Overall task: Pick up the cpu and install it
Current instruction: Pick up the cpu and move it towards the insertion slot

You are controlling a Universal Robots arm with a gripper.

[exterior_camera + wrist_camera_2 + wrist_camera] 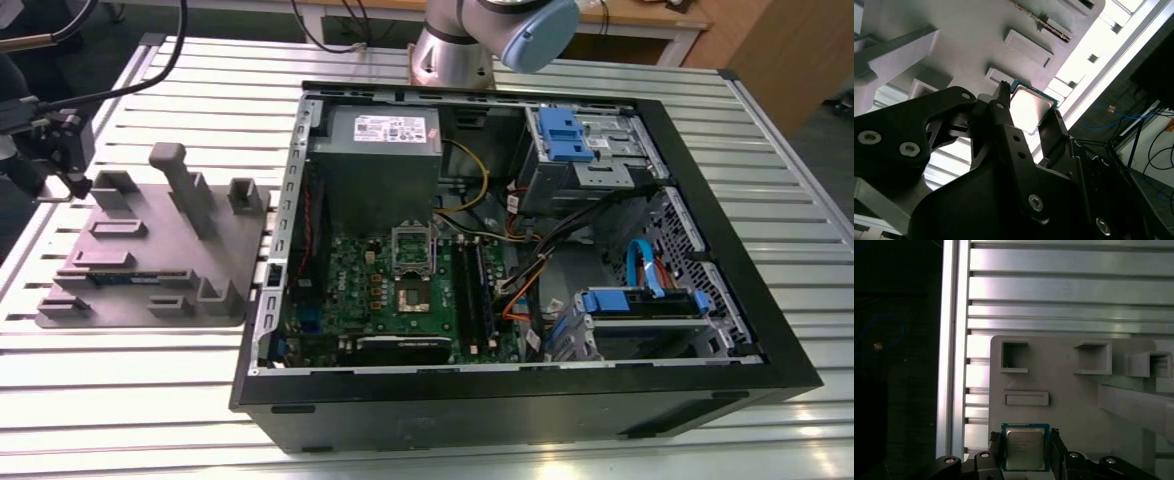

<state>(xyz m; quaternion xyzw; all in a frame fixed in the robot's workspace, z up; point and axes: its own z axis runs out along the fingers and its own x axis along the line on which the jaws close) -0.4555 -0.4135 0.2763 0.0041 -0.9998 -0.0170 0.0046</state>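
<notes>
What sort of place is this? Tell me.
Probably a robotics lab bench for computer assembly: an open computer case sits on a slotted table, a grey fixture tray lies beside it, a claw holds the cpu, and a robot arm's base stands behind.

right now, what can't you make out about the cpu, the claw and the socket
1. Underside of the cpu: faces away from the camera, both wrist views.
2. The cpu's near corner: covered by the claw, second wrist view.
3. The socket pins: too small, exterior view.
</notes>
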